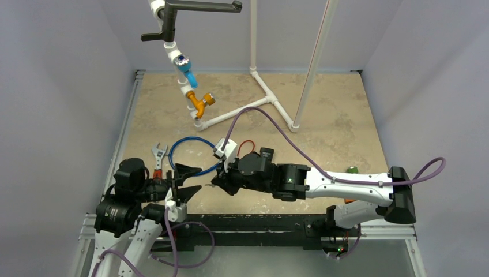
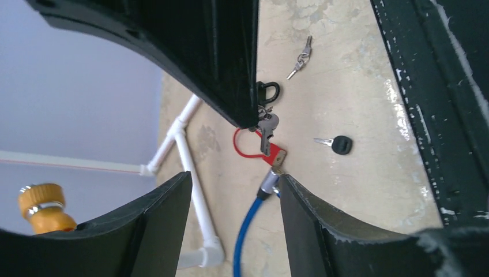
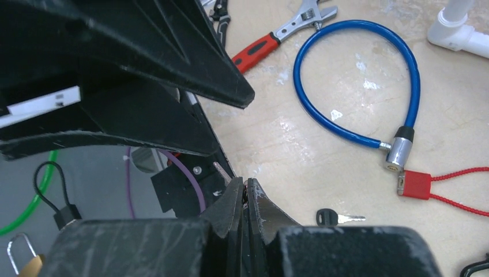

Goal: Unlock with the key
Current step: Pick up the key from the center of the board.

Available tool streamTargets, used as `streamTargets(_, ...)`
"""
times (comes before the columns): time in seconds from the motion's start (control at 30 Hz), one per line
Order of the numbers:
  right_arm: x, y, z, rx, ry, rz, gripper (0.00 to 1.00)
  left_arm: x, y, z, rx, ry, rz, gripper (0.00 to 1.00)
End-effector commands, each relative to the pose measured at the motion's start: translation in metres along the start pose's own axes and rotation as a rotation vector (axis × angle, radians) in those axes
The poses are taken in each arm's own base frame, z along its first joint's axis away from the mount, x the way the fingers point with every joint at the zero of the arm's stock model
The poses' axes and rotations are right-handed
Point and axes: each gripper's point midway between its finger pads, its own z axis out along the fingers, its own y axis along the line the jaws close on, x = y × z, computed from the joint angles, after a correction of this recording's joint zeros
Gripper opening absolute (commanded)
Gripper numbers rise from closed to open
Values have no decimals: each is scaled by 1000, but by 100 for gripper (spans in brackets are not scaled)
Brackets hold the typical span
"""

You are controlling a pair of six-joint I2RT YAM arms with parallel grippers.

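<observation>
A blue cable lock (image 3: 357, 86) lies looped on the table, its silver head (image 3: 398, 153) next to a small red padlock (image 3: 415, 184) with a red cable shackle. My right gripper (image 3: 245, 187) is shut on a silver key (image 3: 221, 171) whose blade pokes out past the tips. It hovers left of the lock head. In the left wrist view the held key (image 2: 267, 128) hangs just above the red padlock (image 2: 275, 154) and the lock head (image 2: 268, 182). My left gripper (image 2: 233, 179) is open and empty, facing the right gripper (image 1: 219, 179) closely.
A black-headed key (image 3: 331, 217) lies on the table near the red padlock. A small key pair (image 2: 301, 57) lies farther off. A red-handled wrench (image 3: 277, 37) lies beside the blue loop. A white pipe frame (image 1: 254, 107) with valves stands at the back.
</observation>
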Motion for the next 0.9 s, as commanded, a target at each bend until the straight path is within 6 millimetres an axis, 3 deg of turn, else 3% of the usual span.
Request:
streamTargets(0.0, -46, 17, -17, -68, -107, 54, 0, -24, 14, 2, -25, -112, 307, 57)
streamTargets(0.17, -52, 19, -19, -72, -114, 64, 0, -37, -1, -1, -25, -164, 482, 53)
streamTargets(0.3, -59, 23, -19, -81, -126, 77, 0, -44, -11, -1, -33, -206, 596, 43)
streamTargets(0.87, -61, 23, -17, -88, -128, 95, 0, -50, -2, -4, -54, -209, 526, 4)
